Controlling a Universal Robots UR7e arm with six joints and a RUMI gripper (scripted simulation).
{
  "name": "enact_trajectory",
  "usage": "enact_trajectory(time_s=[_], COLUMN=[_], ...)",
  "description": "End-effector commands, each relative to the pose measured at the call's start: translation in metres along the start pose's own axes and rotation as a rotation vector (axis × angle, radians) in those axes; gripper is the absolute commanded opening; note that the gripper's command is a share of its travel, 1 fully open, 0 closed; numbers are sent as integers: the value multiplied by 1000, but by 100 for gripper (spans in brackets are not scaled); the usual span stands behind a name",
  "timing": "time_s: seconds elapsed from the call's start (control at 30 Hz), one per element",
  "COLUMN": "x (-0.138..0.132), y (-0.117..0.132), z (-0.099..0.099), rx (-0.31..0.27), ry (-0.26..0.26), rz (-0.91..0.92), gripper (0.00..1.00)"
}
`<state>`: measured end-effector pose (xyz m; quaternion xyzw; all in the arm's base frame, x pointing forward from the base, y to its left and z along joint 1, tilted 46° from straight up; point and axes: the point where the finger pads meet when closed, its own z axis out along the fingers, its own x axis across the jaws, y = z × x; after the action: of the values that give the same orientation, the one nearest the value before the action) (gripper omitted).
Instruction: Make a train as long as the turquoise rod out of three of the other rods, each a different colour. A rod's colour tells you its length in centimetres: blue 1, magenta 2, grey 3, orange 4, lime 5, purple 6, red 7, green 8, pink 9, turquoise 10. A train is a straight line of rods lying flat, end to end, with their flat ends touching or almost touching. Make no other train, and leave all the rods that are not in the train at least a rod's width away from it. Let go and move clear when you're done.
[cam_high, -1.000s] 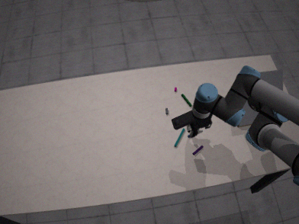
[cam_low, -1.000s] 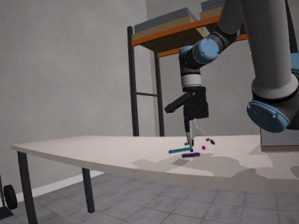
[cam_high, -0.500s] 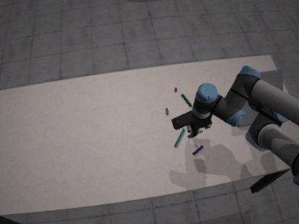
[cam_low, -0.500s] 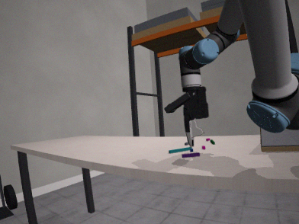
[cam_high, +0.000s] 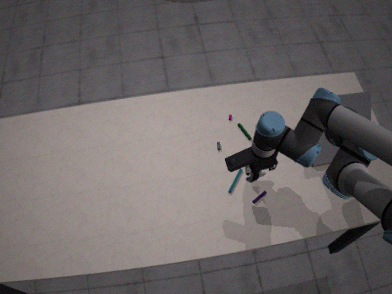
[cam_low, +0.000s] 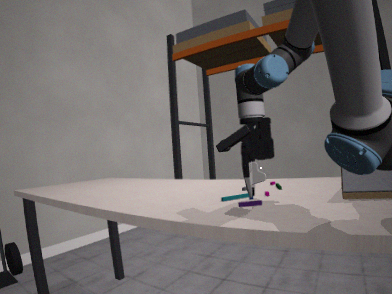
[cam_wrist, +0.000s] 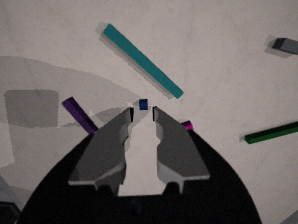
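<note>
On the counter (cam_high: 125, 175) (cam_low: 125, 195) (cam_wrist: 225, 60), the rods lie scattered towards the right end in the top view, the end where the arm (cam_high: 345, 120) (cam_low: 350, 75) stands. The end effector (cam_high: 252, 177) (cam_low: 251, 194) (cam_wrist: 143, 108) points down, its fingers a narrow gap apart and holding nothing. Just beyond its fingertips in the wrist view sits the blue rod (cam_wrist: 143, 104) (a tiny thing, easily missed).

The purple rod (cam_high: 259, 197) (cam_low: 250, 204) (cam_wrist: 80, 115) is the one nearest the counter's front long edge. The turquoise rod (cam_high: 235, 181) (cam_low: 235, 197) (cam_wrist: 144, 61) lies aslant, further from that edge and near the end effector. Towards the back long edge come the grey rod (cam_high: 219, 146) (cam_low: 244, 189) (cam_wrist: 286, 46), then the green rod (cam_high: 244, 131) (cam_low: 278, 186) (cam_wrist: 272, 133), and the far magenta rod (cam_high: 230, 117) (cam_low: 272, 183), closest to that edge. The near magenta rod (cam_low: 267, 194) (cam_wrist: 187, 125) shows beside a finger in the wrist view. The rods all lie apart.
</note>
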<state>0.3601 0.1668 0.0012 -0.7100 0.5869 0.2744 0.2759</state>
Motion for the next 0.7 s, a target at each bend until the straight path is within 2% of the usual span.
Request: enact_trajectory(time_s=[0.0,0.67], x=[0,0], y=[0,-1], z=[6,7], rx=[-1,1], ry=[-1,1], rz=[1,-1], gripper=[14,14])
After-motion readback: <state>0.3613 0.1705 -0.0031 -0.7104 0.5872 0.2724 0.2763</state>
